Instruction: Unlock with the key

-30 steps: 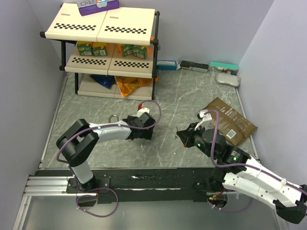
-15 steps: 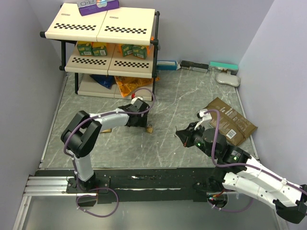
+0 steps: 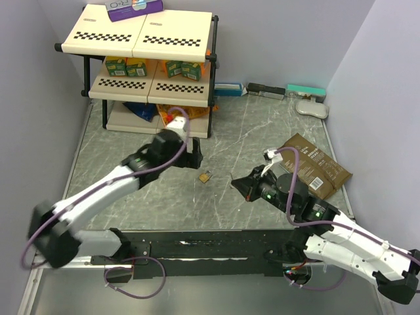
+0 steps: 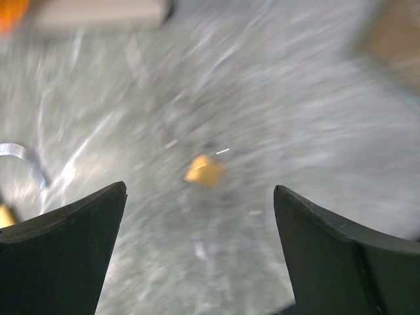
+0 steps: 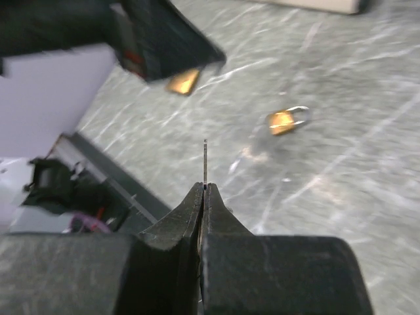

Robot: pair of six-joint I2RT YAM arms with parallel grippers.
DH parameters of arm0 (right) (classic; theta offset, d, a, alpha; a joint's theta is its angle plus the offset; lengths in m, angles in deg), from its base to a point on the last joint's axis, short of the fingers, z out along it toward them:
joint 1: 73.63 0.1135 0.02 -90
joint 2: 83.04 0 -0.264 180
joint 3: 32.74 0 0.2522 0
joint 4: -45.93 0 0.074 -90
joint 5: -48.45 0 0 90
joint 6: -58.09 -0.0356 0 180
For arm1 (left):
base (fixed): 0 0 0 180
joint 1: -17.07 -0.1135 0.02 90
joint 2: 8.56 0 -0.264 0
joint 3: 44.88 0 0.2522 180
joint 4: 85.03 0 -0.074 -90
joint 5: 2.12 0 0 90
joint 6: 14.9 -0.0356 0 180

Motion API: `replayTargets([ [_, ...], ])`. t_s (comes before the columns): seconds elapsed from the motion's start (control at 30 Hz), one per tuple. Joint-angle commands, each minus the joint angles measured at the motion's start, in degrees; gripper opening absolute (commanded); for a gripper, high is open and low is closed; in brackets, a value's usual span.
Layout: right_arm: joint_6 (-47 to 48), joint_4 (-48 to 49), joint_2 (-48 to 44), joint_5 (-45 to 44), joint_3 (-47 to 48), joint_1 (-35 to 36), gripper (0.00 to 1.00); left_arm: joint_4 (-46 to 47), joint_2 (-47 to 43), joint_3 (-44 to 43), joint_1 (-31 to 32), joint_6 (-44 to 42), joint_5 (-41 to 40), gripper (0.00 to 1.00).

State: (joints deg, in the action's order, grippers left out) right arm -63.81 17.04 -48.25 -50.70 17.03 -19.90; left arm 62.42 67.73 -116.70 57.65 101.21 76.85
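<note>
Left arm (image 3: 98, 192), right arm (image 3: 348, 248): white links, black joints, purple cables (image 3: 159, 279). Green lights (image 3: 268, 195) at 4 o'clock. Left gripper (image 4: 200, 190) fingers (image 4: 59, 256) black wedges.

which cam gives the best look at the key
The right wrist view: the key stands edge-on as a thin sliver, pinched between the closed fingers of the right gripper. In the top view it is too small to make out. The left wrist view does not show it.

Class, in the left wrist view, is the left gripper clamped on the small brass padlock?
No, the left gripper is wide open and the small brass padlock lies on the grey table, clear of both fingers.
</note>
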Motion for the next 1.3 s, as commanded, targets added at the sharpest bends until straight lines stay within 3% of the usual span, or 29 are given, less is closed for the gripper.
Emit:
replayTargets([
  [0.0,-1.0,6.1,2.2,8.8,6.1,0.1,0.0,4.7,-14.0,3.2,0.2,-3.5,10.5,0.99],
  [0.07,-1.6,7.2,2.2,11.7,7.8,0.0,0.0,7.6,-18.9,5.0,0.2,-3.3,14.8,0.99],
  [0.2,-3.3,10.0,1.8,16.8,9.0,0.1,0.0,17.0,-31.7,12.6,0.2,-1.9,31.0,1.0],
  [0.43,-5.7,11.9,2.1,22.1,10.3,0.1,0.0,26.5,-33.4,16.1,0.7,1.8,46.4,0.99],
  [0.67,-7.3,14.2,2.0,24.3,10.7,0.1,0.0,32.2,-29.2,17.0,6.5,2.7,46.0,0.97],
  [0.93,-8.2,14.8,1.6,23.2,9.9,0.0,0.0,34.9,-27.1,16.8,10.7,2.5,44.3,0.76],
  [1.27,-7.8,14.9,0.3,22.2,8.1,0.1,0.0,37.3,-28.9,16.5,10.9,4.7,39.1,0.65],
])
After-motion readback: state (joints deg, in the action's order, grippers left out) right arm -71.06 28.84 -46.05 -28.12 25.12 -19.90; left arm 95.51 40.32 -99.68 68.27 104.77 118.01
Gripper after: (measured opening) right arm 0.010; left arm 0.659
